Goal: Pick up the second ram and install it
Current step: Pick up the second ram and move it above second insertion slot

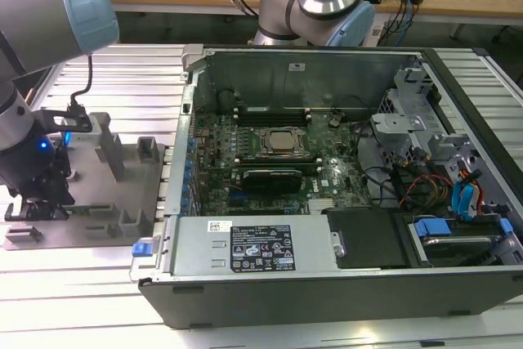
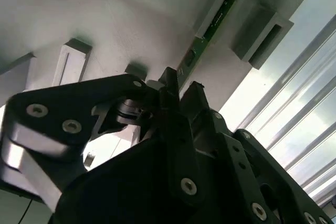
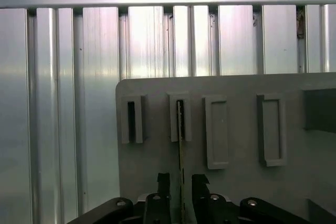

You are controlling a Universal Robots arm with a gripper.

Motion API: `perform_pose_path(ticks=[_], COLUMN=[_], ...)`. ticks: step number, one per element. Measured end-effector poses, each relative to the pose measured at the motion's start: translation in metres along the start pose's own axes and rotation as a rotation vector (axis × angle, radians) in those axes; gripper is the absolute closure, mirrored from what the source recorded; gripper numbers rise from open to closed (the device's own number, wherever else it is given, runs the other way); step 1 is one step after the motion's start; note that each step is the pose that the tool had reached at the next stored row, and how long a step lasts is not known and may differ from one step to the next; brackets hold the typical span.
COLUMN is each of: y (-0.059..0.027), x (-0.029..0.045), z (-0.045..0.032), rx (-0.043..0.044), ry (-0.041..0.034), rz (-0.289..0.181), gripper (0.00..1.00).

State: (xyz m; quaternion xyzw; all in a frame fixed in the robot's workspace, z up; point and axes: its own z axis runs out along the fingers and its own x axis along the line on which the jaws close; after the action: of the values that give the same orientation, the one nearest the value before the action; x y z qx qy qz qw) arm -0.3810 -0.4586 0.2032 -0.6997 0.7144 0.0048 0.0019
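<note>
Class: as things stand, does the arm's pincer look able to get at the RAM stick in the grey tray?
Probably yes: the pincer already straddles the RAM stick, which stands edge-up in the grey tray, and nothing lies between them.

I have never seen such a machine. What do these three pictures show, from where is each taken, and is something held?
This is a robot arm with a gripper. The exterior view, from a camera off the arm, shows an open computer case and, on the exterior view's left, a grey tray on a ribbed metal table. Both wrist views come from cameras on the arm. There the green ram stick stands in a tray slot between the open fingers; nothing is held.
</note>
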Motion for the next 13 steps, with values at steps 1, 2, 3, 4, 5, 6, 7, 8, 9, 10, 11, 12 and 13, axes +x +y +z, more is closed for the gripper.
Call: perform_pose_path(ticks=[1,2,3,4,5,6,7,8,9,10,11,12,13], y=[0.0000,0.0000,0.0000,0.0000,0.0000,0.0000,0.0000,0.0000,0.0000,0.0000,0.0000,0.0000,0.0000], x=[0.0000,0.0000,0.0000,0.0000,0.0000,0.0000,0.0000,0.0000,0.0000,0.0000,0.0000,0.0000,0.0000], z=[0.0000,0.0001,0.0001,0.0001,0.0002,0.0002,0.0002,0.0003,0.0003,0.0004,0.0004,0.0004,0.0004], rx=[0.0000,-0.0001,0.0000,0.0000,0.0000,0.0000,0.0000,0.0000,0.0000,0.0000,0.0000,0.0000,0.0000], ry=[0.0000,0.0001,0.0000,0.0000,0.0000,0.0000,0.0000,0.0000,0.0000,0.0000,0.0000,0.0000,0.0000], rz=[0.000,0.000,0.000,0.000,0.000,0.000,0.000,0.000,0.000,0.000,0.000,0.000,0.000], gripper=[0.75,0.87,0.87,0.89,0.89,0.89,0.89,0.89,0.89,0.89,0.89,0.89,0.89])
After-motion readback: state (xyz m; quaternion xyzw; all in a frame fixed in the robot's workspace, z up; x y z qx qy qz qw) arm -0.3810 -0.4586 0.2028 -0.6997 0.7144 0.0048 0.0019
